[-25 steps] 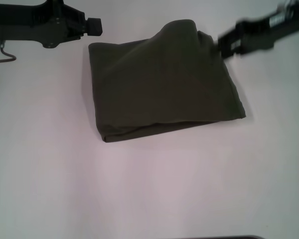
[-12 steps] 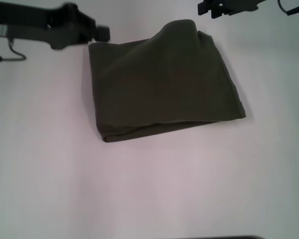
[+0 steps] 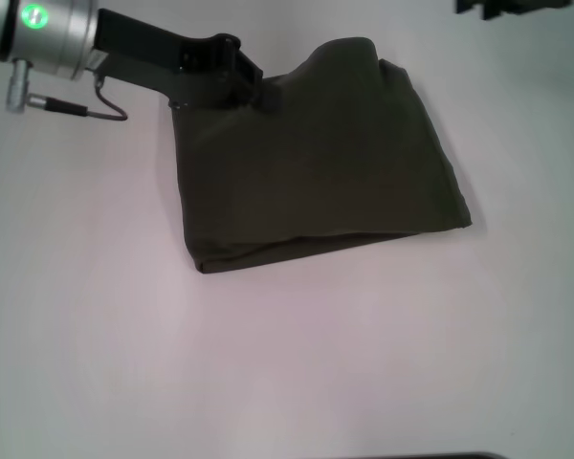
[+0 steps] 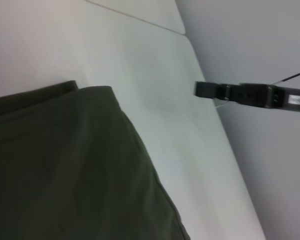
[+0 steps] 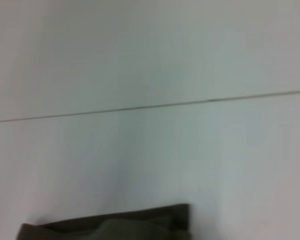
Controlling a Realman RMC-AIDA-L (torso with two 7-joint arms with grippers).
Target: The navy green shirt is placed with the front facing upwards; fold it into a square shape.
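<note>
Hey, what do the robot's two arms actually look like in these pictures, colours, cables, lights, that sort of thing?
The left arm has a silver cylindrical segment with a glowing green indicator light, then angular black links leading to its left claw. A thin dark cable with a metal plug loops below it. Of the right arm, the head view shows only a black blocky part; the right claw looks black, with a pale label behind it.

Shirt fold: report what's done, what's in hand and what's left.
Done: the shirt lies folded into a rough rectangle on the table, lettering hidden.
In hand: the left gripper is at the far left corner, beside a raised hump; the right gripper is up at the far edge, off the cloth.
Left: probably flattening that hump.
</note>
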